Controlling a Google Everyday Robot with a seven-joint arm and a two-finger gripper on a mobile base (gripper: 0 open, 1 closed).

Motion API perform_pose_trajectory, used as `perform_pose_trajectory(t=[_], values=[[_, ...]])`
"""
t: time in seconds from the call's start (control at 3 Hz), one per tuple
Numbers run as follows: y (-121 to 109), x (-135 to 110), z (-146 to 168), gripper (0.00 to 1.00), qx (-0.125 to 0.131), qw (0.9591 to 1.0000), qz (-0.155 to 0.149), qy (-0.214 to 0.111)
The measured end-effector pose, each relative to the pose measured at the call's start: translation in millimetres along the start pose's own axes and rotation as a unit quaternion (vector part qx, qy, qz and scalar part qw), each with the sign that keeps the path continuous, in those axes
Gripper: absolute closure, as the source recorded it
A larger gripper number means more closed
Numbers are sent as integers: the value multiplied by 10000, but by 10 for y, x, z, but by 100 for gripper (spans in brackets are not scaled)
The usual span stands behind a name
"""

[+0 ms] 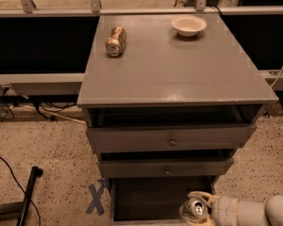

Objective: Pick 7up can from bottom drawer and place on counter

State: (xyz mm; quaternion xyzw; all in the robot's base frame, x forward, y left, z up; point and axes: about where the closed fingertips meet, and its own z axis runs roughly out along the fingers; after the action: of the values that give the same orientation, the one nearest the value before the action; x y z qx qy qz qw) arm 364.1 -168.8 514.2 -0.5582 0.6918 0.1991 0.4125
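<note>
Camera view: hand (195, 209) around 7up can (196, 207)

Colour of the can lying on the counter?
Golden-brown can, camera view; gripper grips the 7up can at the bottom drawer.

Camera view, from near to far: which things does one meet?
First the claw closed around the 7up can at the bottom drawer → two knobbed drawers → counter → golden-brown can → white bowl.
</note>
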Motion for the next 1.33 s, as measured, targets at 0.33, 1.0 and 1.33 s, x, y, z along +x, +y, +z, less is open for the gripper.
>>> perform_pose_trajectory(t=[0.33, 1.0, 1.33], values=[[-189, -437, -623, 100, -259, 9982, -436, 305], [-1124, -1600, -1436, 100, -668, 9918, -970, 503], [-1121, -1813, -1568, 100, -913, 9902, -1048, 149]])
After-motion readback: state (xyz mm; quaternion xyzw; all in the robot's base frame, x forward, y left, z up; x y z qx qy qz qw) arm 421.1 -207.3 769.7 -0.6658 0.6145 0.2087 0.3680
